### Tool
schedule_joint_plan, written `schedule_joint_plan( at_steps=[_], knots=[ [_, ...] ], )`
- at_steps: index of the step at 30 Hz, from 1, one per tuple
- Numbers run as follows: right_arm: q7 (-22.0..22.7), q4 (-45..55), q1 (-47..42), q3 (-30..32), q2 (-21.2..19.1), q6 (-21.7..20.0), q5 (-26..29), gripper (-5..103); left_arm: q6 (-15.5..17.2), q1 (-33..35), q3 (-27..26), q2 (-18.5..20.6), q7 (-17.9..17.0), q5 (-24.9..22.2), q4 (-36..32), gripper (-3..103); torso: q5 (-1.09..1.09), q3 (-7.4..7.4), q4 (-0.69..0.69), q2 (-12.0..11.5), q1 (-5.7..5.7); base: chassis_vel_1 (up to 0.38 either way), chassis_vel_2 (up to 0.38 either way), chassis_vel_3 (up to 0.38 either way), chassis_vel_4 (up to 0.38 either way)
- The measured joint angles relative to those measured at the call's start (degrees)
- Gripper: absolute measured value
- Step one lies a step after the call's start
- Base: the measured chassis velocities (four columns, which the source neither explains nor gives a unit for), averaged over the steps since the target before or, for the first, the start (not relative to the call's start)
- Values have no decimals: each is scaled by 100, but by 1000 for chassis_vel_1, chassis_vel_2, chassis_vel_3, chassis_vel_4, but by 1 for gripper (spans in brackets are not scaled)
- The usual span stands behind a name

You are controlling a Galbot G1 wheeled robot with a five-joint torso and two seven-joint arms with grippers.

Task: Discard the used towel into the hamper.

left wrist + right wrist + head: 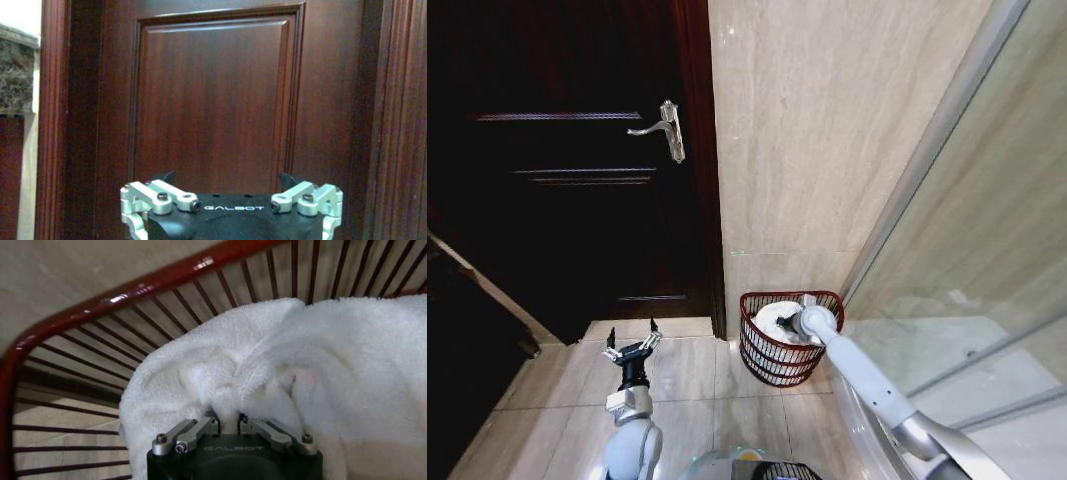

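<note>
Two end effectors, one towel in the hamper

Left end effector (632, 349) hovers open near the door (567, 150). Right end effector (227, 421) pinches the towel (280, 370) inside the hamper (757, 300); release fully below the rim, I judge.

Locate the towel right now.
In the head view the white towel sits inside the hamper, on the floor at the wall's foot right of the door, pinched by the right gripper.
</note>
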Motion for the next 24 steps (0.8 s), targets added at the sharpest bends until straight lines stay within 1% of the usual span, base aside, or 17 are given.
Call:
schedule_joint_plan(
  at_steps=[5,7,8,9,10,11,12,13,14,16,17,20,21,22,23,24],
  knots=[
    [-200,-231,13,91,82,0,-84,12,37,-24,25,-15,0,16,0,100,0,0,0,1,0,0,0,0,0],
    [-530,-362,-6,142,96,0,-360,12,49,-47,44,-31,0,38,5,100,0,1,0,1,0,0,0,0,0],
    [-530,-362,-6,142,96,0,-360,12,49,-47,44,-31,0,38,5,100,0,1,0,1,0,0,0,0,0],
    [-625,-414,-21,191,113,0,-439,9,55,-57,50,-36,-5,50,5,100,0,1,0,1,0,0,0,0,0],
    [-632,-424,-39,228,131,0,-473,12,58,-63,53,-36,-27,71,5,100,1,1,0,1,1,0,0,0,0],
    [-631,-416,-55,244,134,1,-492,16,59,-67,55,-36,-50,85,4,100,1,1,1,1,1,0,0,0,0],
    [-631,-416,-55,244,134,1,-492,16,59,-67,55,-36,-50,85,4,100,1,1,1,1,1,0,0,0,0],
    [-630,-328,-115,284,123,3,-556,22,68,-71,55,-32,-83,111,-11,100,1,2,1,1,1,0,0,0,0],
    [-630,-250,-155,315,107,3,-588,22,80,-70,54,-29,-90,122,-24,100,1,2,1,0,2,0,0,0,0],
    [-628,25,-262,424,70,3,-692,32,113,-69,55,-16,-98,144,-53,100,2,3,0,0,2,0,0,0,0],
    [-628,25,-262,424,70,3,-692,32,113,-69,55,-16,-98,144,-53,100,2,3,0,0,2,0,0,0,0],
    [-503,613,-436,692,36,2,-692,49,143,-68,87,-13,-98,189,-71,100,3,4,0,0,3,0,0,0,0],
    [-469,779,-484,761,18,2,-693,49,153,-66,96,-14,-96,204,-79,100,3,4,1,0,3,0,0,0,0],
    [-445,1012,-562,861,-21,3,-722,54,170,-62,107,-13,-92,213,-86,100,3,4,1,0,2,0,0,0,0],
    [-445,1012,-562,861,-21,3,-722,54,170,-62,107,-13,-92,213,-86,100,3,4,1,0,2,0,0,0,0],
    [-446,1285,-660,969,-73,3,-819,60,192,-57,116,1,-86,216,-89,100,3,4,1,0,3,0,0,0,0]
  ],
)
